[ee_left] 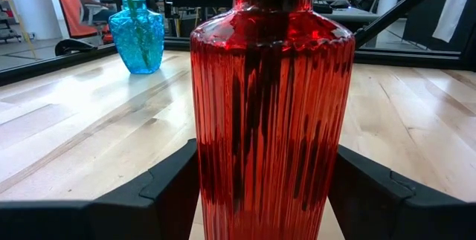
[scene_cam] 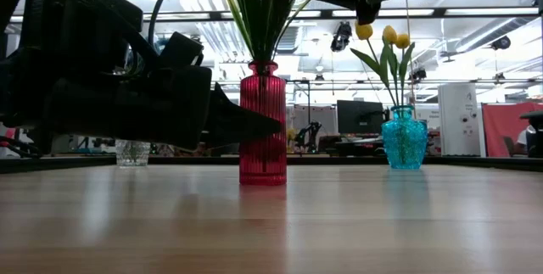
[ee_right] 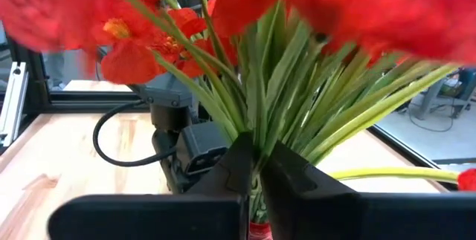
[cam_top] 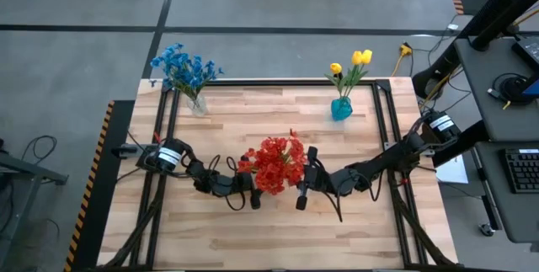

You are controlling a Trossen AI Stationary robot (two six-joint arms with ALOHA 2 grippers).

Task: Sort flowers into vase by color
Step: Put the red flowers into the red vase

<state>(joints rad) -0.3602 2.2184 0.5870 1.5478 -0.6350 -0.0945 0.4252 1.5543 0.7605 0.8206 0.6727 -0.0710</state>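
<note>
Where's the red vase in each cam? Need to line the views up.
High view: red vase hidden under the red flowers, table centre, between both grippers.
Low view: red vase centre, upright on the table.
Left wrist view: fills the middle, between the left gripper jaws.
Right wrist view: only its rim shows, at the bottom.
Shared landmark: the blue vase, with yellow flowers.

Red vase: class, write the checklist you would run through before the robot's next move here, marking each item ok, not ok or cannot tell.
1. Red vase upright on the table: ok.
2. Left gripper around the vase body, jaws on both sides: ok.
3. Right gripper shut at the red flowers' stems: ok.
4. Which stem it pinches: cannot tell.
5. Blue flowers in the clear vase: ok.
6. Yellow flowers in the teal vase: ok.
</note>
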